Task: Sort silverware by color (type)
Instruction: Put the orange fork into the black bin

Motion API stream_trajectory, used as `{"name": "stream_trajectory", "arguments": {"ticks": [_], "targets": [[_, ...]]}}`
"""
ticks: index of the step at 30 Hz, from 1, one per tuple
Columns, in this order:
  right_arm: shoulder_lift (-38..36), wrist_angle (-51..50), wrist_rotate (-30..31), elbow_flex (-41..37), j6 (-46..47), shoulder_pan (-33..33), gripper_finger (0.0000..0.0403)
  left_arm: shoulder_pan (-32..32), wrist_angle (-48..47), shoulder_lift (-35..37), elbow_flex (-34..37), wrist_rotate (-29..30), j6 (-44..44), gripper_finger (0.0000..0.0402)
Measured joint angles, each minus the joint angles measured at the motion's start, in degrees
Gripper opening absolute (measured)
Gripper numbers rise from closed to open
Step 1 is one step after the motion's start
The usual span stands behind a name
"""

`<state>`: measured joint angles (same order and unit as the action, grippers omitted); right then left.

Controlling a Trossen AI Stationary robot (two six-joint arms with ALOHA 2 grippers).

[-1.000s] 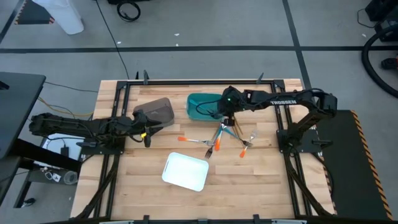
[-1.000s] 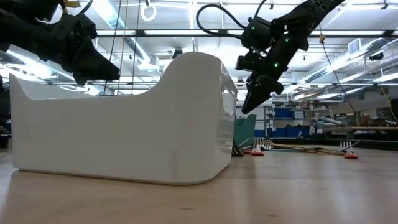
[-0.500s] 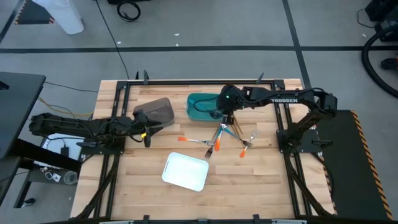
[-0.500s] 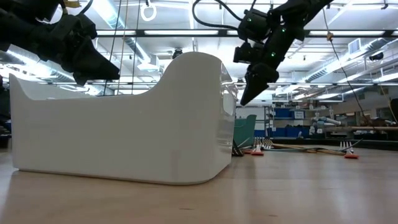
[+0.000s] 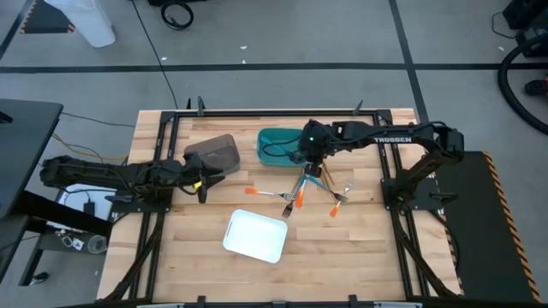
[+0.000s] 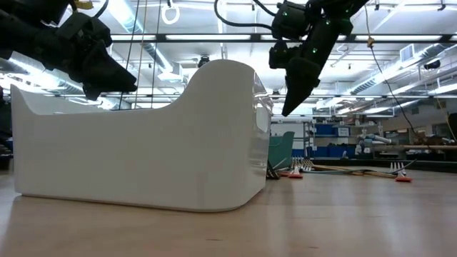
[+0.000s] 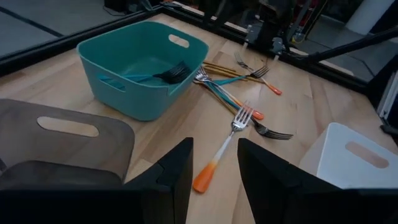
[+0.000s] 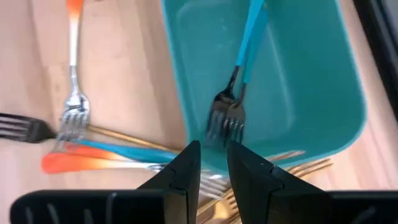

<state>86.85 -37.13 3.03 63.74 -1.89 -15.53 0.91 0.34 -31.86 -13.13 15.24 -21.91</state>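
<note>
You have the wooden table in front of you, with the white square tray near its front edge; in the low view this tray fills most of the frame. Behind it sit the grey bin on the left and the teal bin beside it toward the middle; the left wrist view shows the teal bin with two teal-handled forks lying inside it.

Your right arm reaches across from the right side; the right gripper hangs just at the teal bin's right edge, above the near end of the silverware pile; its fingers stand a small gap apart with nothing between them. In the low view that gripper points down, clear of the table.

Your left arm lies along the left side; the left gripper waits near the grey bin's front; its fingers are spread with nothing held.

The rest of the silverware lies loose on the table, just right of the teal bin and behind the tray; it is a crossed heap of orange-handled forks, a teal-handled piece and gold pieces; one orange-handled fork lies out to the left of the heap, another to its right.
</note>
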Motion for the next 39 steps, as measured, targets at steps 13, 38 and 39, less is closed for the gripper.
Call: {"name": "stream_trajectory", "arguments": {"ticks": [13, 38, 39], "targets": [[-0.07, -7.82, 5.33, 0.20, 9.11, 7.74, 0.0091, -2.90, -5.79, -9.84, -8.50, 0.00, 3.11, 0.0134], [-0.04, -9.51, 9.83, 0.13, 16.84, 14.14, 0.0097, -2.95, -13.54, -20.26, -17.72, -0.16, 8.37, 0.0134], [-0.04, -9.54, 9.88, 0.13, 17.15, 14.45, 0.0097, -2.94, -13.55, -20.28, -17.72, -0.15, 8.93, 0.0134]]}}
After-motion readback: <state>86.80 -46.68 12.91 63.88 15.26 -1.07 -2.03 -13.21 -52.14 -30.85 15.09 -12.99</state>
